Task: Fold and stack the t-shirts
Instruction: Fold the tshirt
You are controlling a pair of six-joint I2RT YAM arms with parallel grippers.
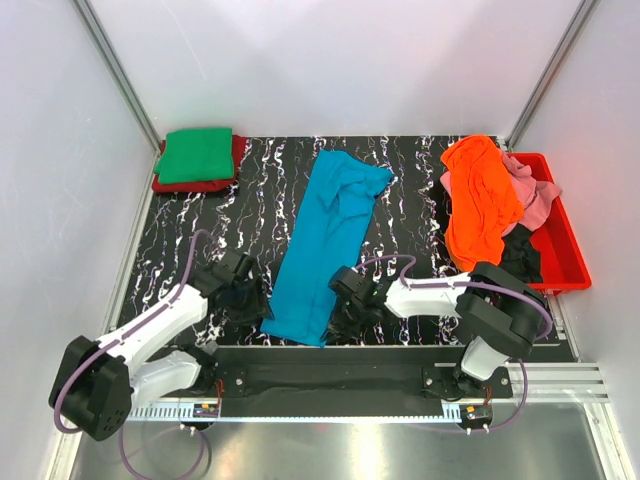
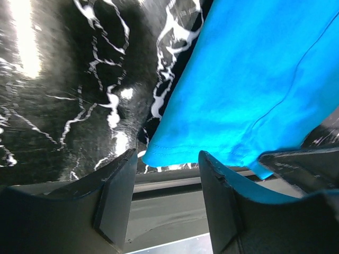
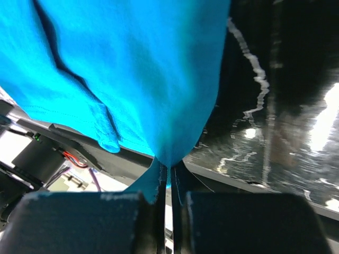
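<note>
Marbled table (image 1: 200,230) bears red bin (image 1: 566,235) holding orange, pink, perhaps black t-shirts (image 1: 480,200).

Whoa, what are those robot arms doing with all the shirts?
They're folding t-shirts. A teal shirt lies stretched out in the middle of the table. The right fingers are pinched shut on one near corner. The left fingers sit open at the other, not gripping yet. A green shirt is folded on a red one at the back left. More are heaped at the bin.
</note>
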